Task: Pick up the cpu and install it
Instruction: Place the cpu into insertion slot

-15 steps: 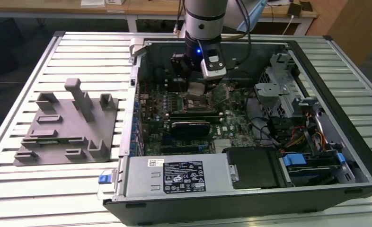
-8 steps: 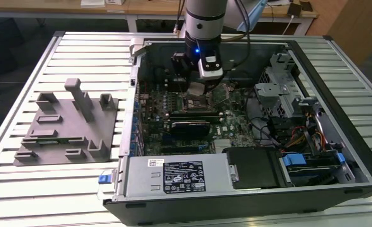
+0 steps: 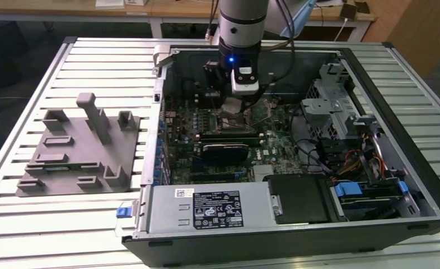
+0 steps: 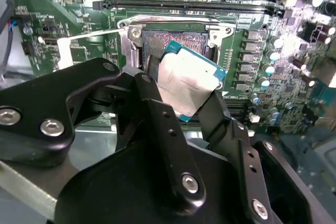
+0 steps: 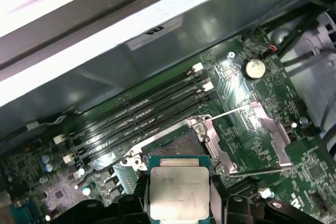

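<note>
The end effector (image 4: pixel 184 92) is pinching the cpu (image 4: pixel 191 76) by two opposite edges, one black finger (image 4: pixel 155 95) on each side, with the silvery lid facing the camera in both wrist views. The chip is up in the air, not seated. It hangs right at the open CPU socket (image 4: pixel 167 43) on the green motherboard (image 4: pixel 231 56), overlapping the socket's edge. The socket's metal load plate (image 5: pixel 273 129) is flipped open to one side, so the bare contact field shows. Just past the socket run the black RAM slots (image 5: pixel 142 114), and there's a coin cell battery (image 5: pixel 255 67) further out on the board. In the exterior view the arm reaches down into the open computer case (image 3: pixel 399 106). The grey moulded tray (image 3: pixel 78 148) sits on the slatted table (image 3: pixel 101 61) to the exterior view's left of the case.
</note>
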### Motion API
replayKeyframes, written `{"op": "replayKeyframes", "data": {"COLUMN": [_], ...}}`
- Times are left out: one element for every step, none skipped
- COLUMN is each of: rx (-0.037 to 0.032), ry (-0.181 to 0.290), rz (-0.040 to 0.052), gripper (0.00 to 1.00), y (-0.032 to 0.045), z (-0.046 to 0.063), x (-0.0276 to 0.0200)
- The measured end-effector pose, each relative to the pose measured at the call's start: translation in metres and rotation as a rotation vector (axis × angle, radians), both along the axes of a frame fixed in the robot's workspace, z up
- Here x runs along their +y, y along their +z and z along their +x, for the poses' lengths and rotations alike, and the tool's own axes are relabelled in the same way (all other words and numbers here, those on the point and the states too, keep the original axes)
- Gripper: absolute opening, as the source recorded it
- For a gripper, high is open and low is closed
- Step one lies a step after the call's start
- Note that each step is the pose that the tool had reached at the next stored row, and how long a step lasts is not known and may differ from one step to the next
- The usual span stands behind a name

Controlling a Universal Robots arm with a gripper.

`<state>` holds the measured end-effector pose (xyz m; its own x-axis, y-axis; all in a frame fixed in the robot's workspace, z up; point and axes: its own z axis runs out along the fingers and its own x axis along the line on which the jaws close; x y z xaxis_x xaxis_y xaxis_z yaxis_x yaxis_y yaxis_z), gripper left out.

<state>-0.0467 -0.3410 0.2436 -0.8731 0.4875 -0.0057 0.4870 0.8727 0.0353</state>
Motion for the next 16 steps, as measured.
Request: {"op": "replayKeyframes", "data": {"rx": [0.0000,0.0000,0.0000,0.0000,0.0000,0.0000,0.0000,0.0000,0.0000,0.0000,0.0000,0.0000,0.0000,0.0001,0.0000,0.0000], "ry": [-0.014,-0.028,-0.041,-0.056,-0.072,-0.089,-0.106,-0.123,-0.141,-0.160,-0.178,-0.196,-0.214,-0.232,-0.250,-0.268], "rz": [0.0000,0.0001,0.0001,0.0000,0.0000,0.0001,0.0000,0.0000,0.0000,0.0000,0.0000,-0.0001,-0.0001,-0.0002,-0.0001,0.0000], "gripper": [0.54,0.54,0.54,0.54,0.54,0.54,0.54,0.54,0.54,0.54,0.54,0.54,0.54,0.54,0.54,0.54], "y": [0.0000,-0.0001,-0.0001,-0.0001,-0.0001,-0.0001,-0.0002,-0.0002,-0.0003,-0.0003,-0.0004,-0.0004,-0.0005,-0.0005,-0.0006,-0.0007], "z": [0.0000,0.0000,0.0000,0.0000,0.0000,0.0000,0.0000,0.0000,0.0000,0.0000,0.0000,0.0000,0.0000,0.0000,0.0000,0.0000], "x": [0.0000,0.0000,0.0000,0.0000,0.0000,0.0000,0.0000,0.0000,0.0000,0.0000,0.0000,0.0000,0.0000,0.0000,0.0000,0.0000]}}
